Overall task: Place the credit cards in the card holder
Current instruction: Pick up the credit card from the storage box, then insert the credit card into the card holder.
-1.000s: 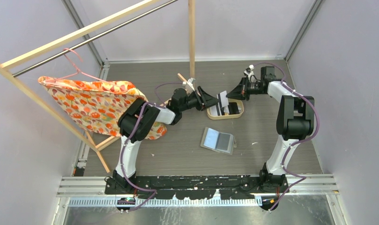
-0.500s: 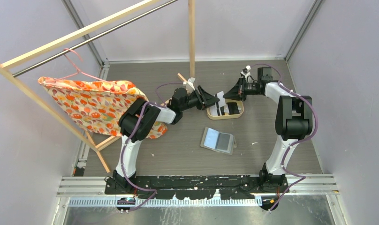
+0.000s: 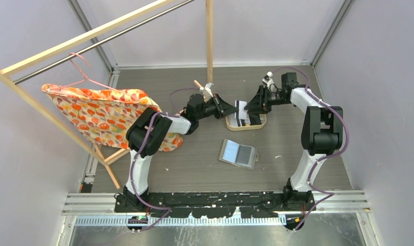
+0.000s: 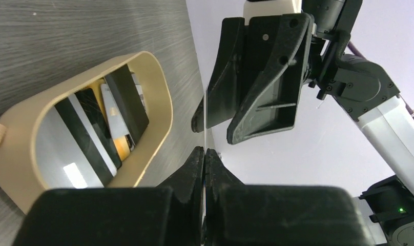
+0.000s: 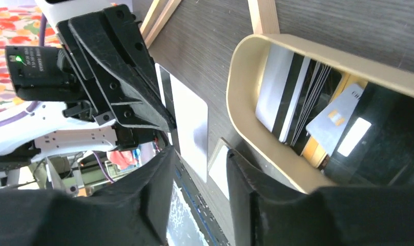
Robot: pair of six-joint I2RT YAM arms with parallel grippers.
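White plastic credit card [image 5: 190,123], dark stripe along one long edge, hangs in the air just beside the oval wooden tray [image 4: 164,102], between the two grippers.

- Left gripper [image 4: 204,156]: pinched shut on one end of the card. Its wrist view shows the card edge-on, a thin line running out of the closed fingertips.
- Right gripper [image 4: 213,130]: faces it from the far side, jaws a little apart on either side of the card's other end. They do not seem to press it.
- Judgement: a hand-over, with the left side as the holder.
- Remaining cards [image 5: 297,97]: stacked in the tray, some light, some dark.
- Card holder [image 3: 238,154]: open and flat on the table [image 3: 194,164], nearer the arm bases and well apart from the tray. Whether any slot is filled is too small to tell.

Notes for doing this step well:
- The right gripper should back off straight along the card's plane, so neither finger brushes it.
- The pinch sits at one end of a thin, slick card, so it may pivot; swing the left arm slowly.
- Bring the free short edge down first, low and shallow, square to a slot mouth.
- The holder lies loose and will likely slide when pushed, so pinning it with the freed right gripper looks wise.
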